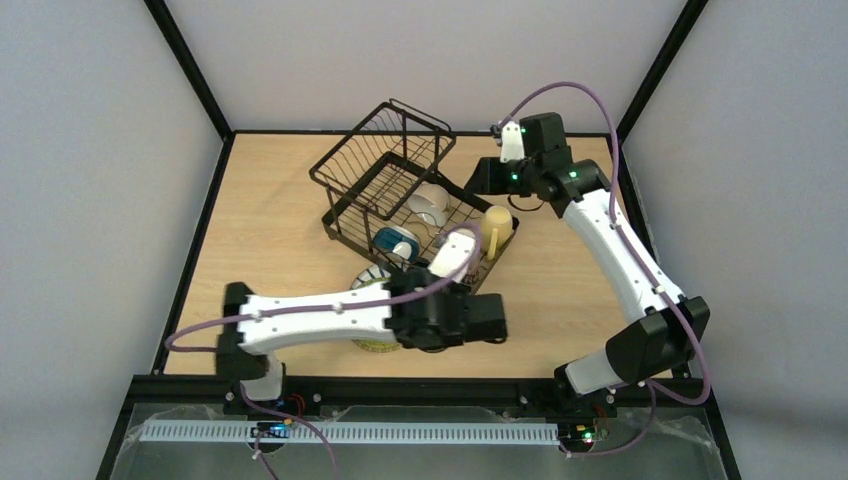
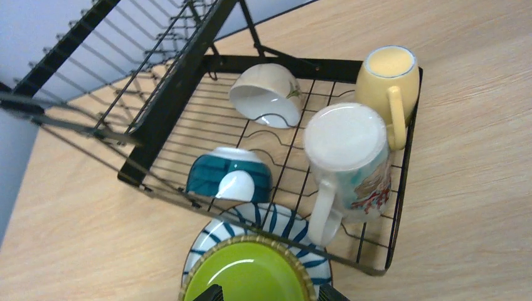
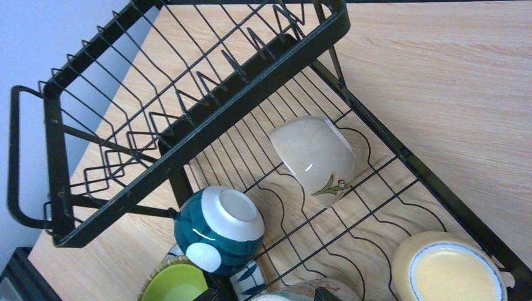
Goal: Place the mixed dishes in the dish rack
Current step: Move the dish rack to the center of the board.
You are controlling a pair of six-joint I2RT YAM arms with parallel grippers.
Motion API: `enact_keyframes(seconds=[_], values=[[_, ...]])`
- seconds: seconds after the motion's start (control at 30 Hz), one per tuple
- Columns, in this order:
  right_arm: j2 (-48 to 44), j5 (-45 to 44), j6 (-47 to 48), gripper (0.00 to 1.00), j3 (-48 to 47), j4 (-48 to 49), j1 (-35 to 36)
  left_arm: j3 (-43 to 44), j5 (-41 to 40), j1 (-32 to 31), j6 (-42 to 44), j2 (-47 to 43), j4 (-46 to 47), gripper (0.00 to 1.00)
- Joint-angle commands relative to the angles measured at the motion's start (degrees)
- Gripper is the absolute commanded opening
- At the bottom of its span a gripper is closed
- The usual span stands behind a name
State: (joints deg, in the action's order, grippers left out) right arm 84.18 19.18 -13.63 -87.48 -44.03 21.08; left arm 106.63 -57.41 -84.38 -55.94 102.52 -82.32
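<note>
On my feed the rack (image 1: 385,150) sits mid-counter (image 1: 270,220), with its basket tier at the far left and the flat tray at the near right. Four dishes are in the tray. The white bowl (image 1: 428,205) is tipped on its side near the basket, and the blue bowl (image 1: 395,243) lies bottom-up nearer me. The cream mug (image 1: 452,255) is by the near edge with its handle toward that edge, and the yellow mug (image 1: 496,228) is in the right corner. The plate (image 2: 248,276) is at the rack's near edge, green face up. In the left wrist view it overlaps the front wire, and I cannot tell what it rests on. The left jaws are spread wide, fingertips (image 2: 210,293) well clear of the plate. The right jaws hang by the tray's far right side, also spread, fingertips (image 3: 323,293) holding nothing.
</note>
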Motion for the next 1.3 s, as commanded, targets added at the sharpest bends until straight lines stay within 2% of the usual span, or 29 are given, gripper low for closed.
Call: enact_keyframes(seconds=[0.0,0.33,0.57,0.7,0.97,1.27], values=[[-3.0,2.1,-1.2,0.87,0.3,-0.2,0.1,-5.9,6.5,-0.1,-6.2,-6.9,-0.6,0.87],[-15.3,-6.3,-9.0,0.87,17.6,3.8,0.2,-19.3,13.8,1.0,-18.7,-15.3,0.3,0.92],[-22.3,-18.5,-17.7,0.86,25.8,3.7,0.2,-29.5,20.1,5.9,-19.6,-25.9,11.5,0.94],[-22.5,-22.1,-21.7,0.86,28.9,2.5,0.2,-34.6,23.7,9.7,-17.8,-29.7,16.3,0.94],[-22.2,-24.3,-27.8,0.83,37.1,4.7,0.2,-36.8,25.1,11.1,-16.3,-29.8,19.4,0.94],[-16.7,-26.0,-28.7,0.8,37.4,8.6,0.2,-38.5,27.9,14.7,-12.7,-29.6,24.2,0.95]])
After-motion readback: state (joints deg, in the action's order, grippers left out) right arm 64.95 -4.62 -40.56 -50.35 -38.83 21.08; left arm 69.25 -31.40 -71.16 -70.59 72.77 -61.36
